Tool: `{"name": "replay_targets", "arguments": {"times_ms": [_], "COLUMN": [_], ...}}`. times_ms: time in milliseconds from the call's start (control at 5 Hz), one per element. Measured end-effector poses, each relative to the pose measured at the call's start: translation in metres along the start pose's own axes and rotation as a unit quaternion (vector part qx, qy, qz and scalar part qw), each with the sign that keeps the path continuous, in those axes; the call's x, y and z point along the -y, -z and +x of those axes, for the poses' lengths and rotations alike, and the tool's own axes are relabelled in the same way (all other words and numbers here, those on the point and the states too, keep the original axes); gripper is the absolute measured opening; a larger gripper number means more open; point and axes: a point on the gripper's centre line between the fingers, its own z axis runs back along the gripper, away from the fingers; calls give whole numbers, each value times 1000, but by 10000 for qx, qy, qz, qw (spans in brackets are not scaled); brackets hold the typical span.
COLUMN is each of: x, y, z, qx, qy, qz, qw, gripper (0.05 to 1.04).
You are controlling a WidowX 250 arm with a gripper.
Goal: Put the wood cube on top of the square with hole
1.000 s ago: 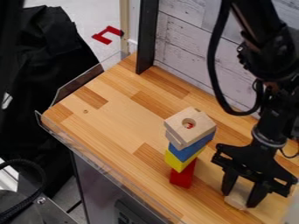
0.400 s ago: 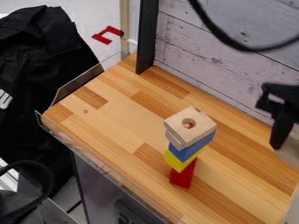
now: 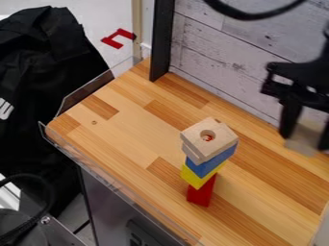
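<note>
At the right edge of the camera view, the gripper [image 3: 305, 137] hangs raised above the wooden surface, shut on the wood cube [image 3: 304, 139], a pale block between its two fingers. To its left and lower stands a tower of blocks. On top lies the square with hole [image 3: 220, 137], light wood, its round hole facing up. Beneath it come another wooden piece [image 3: 192, 152], a blue block [image 3: 208, 165], a yellow block [image 3: 195, 178] and a red block [image 3: 201, 193] on the surface. The cube and the tower are apart.
The wooden table [image 3: 122, 139] has a clear plastic guard [image 3: 96, 166] along its left front edge. A black post [image 3: 162, 41] and a whitewashed plank wall [image 3: 218, 53] stand behind. A black cable [image 3: 254, 15] loops at the top.
The gripper has lifted the cube off the table at the lower right and carried it up toward the right edge, then slightly back left. The tower has not moved.
</note>
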Motion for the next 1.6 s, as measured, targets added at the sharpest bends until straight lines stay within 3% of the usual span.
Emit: {"name": "replay_targets", "arguments": {"times_ms": [600,1200,1600], "x": [-75,-88,-80], "y": [8,14,18], "z": [10,0,-5], "qx": [-166,-416,-470], "qy": [-1165,-1343,-1194], "qz": [226,424,349], "qw": [9928,9892,9911], "gripper": [480,480,480]}}
